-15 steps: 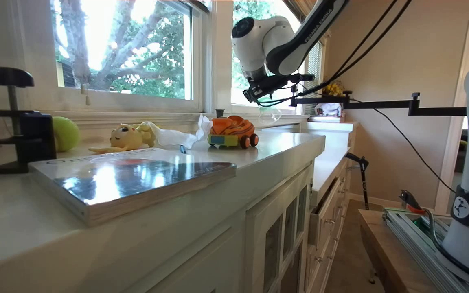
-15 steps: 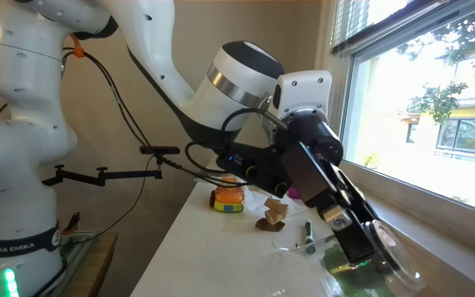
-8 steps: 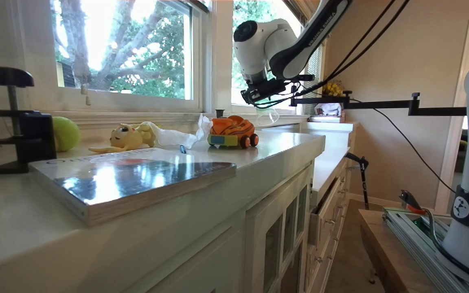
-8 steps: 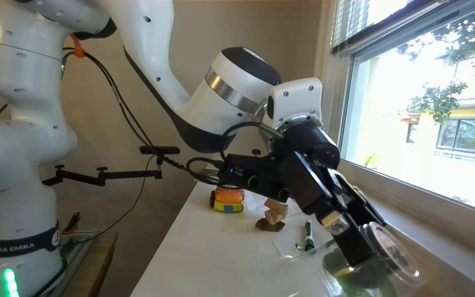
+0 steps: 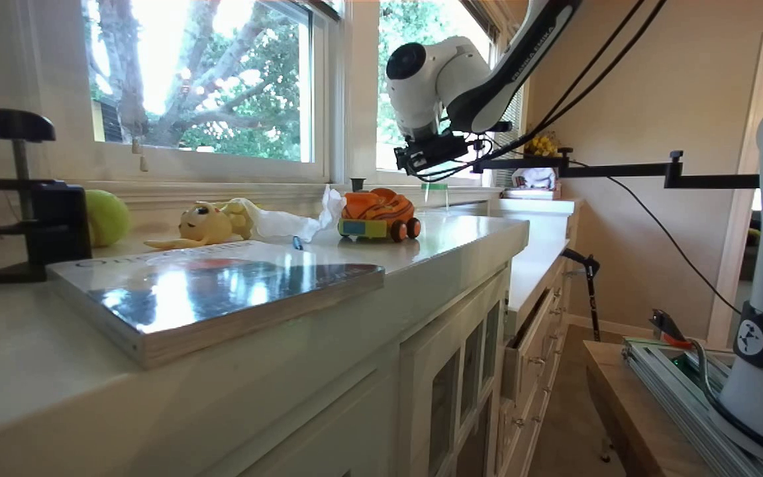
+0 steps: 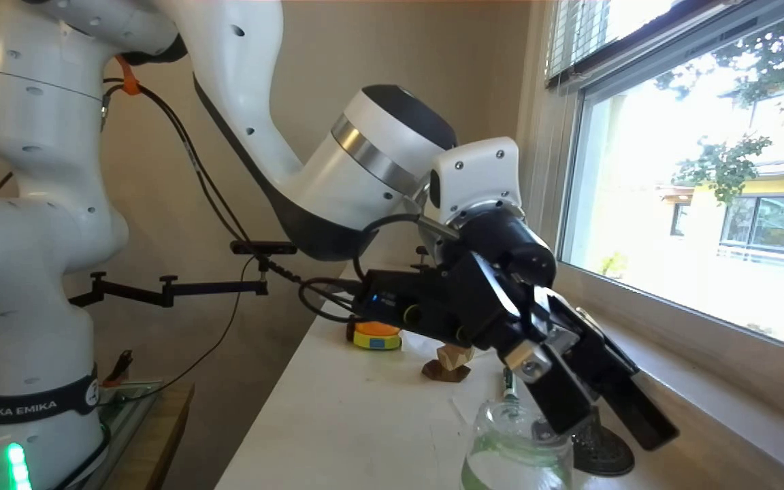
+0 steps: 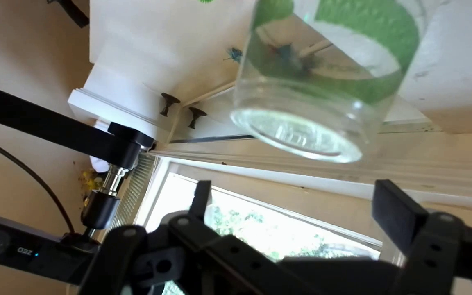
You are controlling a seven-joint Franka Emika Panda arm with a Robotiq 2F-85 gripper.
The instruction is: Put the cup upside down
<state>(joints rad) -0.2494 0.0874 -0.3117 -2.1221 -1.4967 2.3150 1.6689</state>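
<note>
The clear cup (image 6: pixel 518 452) with green leaf pattern stands upside down on the counter (image 6: pixel 337 422), narrow base up; its lower edge is cut off in this exterior view. It also shows as a small clear shape (image 5: pixel 434 195) behind the toy truck. In the wrist view the base of the cup (image 7: pixel 297 133) faces me from the upper middle. My gripper (image 7: pixel 297 205) is open, its two black fingers wide apart with nothing between them. The gripper (image 6: pixel 613 422) hangs tilted just beside and above the cup, toward the window; from this angle one finger overlaps the cup.
Along the counter are an orange toy truck (image 5: pixel 378 215), a yellow toy (image 5: pixel 206 222), a book (image 5: pixel 216 285) and a black clamp (image 5: pixel 30 199). A brown block (image 6: pixel 453 357) and a dark round foot (image 6: pixel 603 452) sit near the cup. The window sill (image 6: pixel 705 381) runs close behind the gripper.
My gripper has opened and let go of the cup, which has gone from tilted in the fingers to standing base up. The wrist has sunk a little and drawn back toward the robot.
</note>
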